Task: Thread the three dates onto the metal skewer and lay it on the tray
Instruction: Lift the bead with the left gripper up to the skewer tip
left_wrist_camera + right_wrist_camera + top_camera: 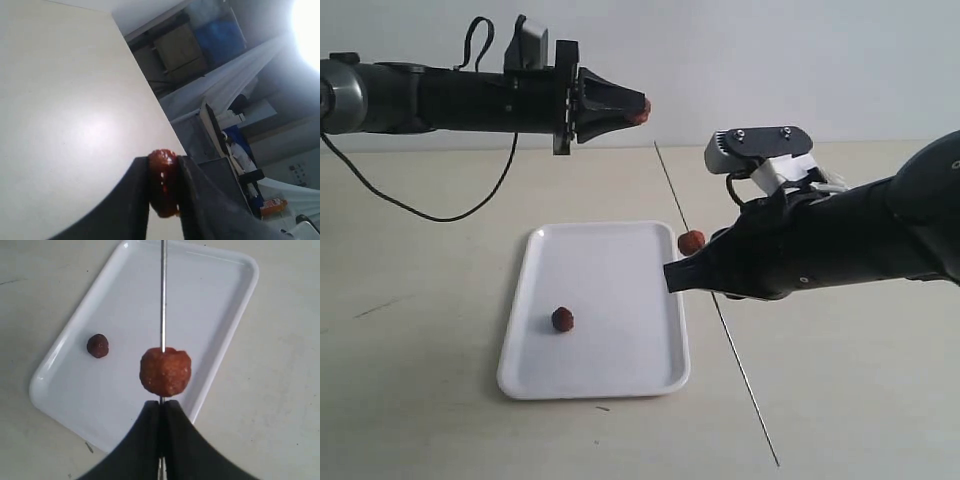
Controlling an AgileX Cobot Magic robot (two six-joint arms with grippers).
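Observation:
My right gripper [670,277] [161,403] is shut on the thin metal skewer [672,192] [162,295], held slanted above the table. One reddish date [691,241] [165,371] is threaded on the skewer just beyond the fingertips. My left gripper [642,108] [163,162] is raised high at the upper left, shut on a second date [641,111] [163,180]. A third, darker date [563,319] [97,345] lies on the white tray [620,380] [220,285].
The tray rests on a pale table [850,400]. A black cable [440,212] trails over the table at the left. Both black arms hang over the table; the skewer's lower end [775,462] reaches toward the front edge.

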